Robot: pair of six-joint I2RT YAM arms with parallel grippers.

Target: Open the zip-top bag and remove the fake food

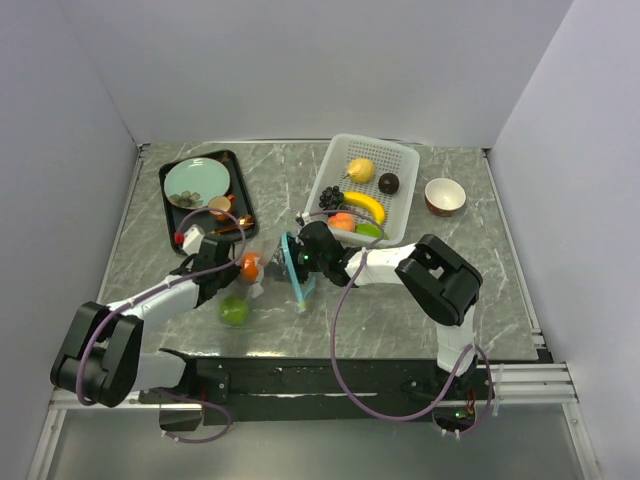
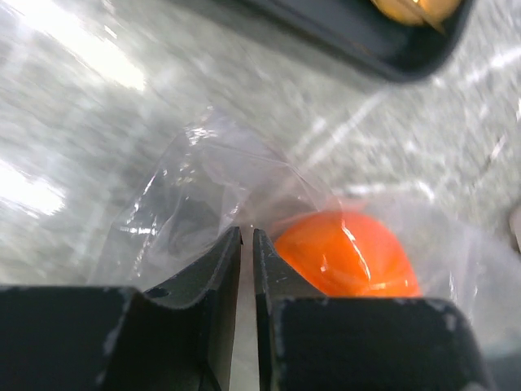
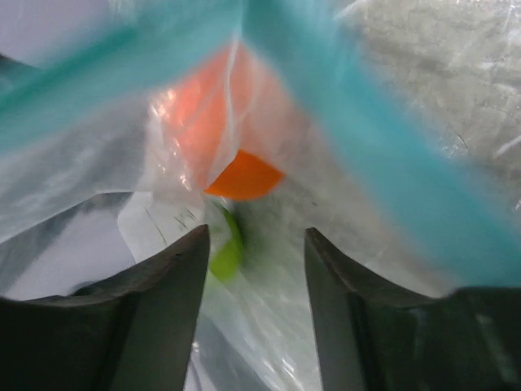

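Clear zip-top bag [image 1: 272, 270] mouth open (teal zipper [image 1: 296, 270] parted); orange [image 1: 251, 266] inside, lime [image 1: 235, 311] nearby.

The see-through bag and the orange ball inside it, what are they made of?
The clear crinkly bag with a teal zipper strip looks like thin plastic film: see-through, wrinkled, glinting. The round orange toy fruit inside looks like smooth hard plastic, judging by its glossy highlight, though the bag's shine may add to that.

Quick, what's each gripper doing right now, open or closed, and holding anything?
Left gripper: closed, pinching the clear film of the zip-top bag.
Right gripper: open, gripping nothing, pointed into the bag's open mouth.
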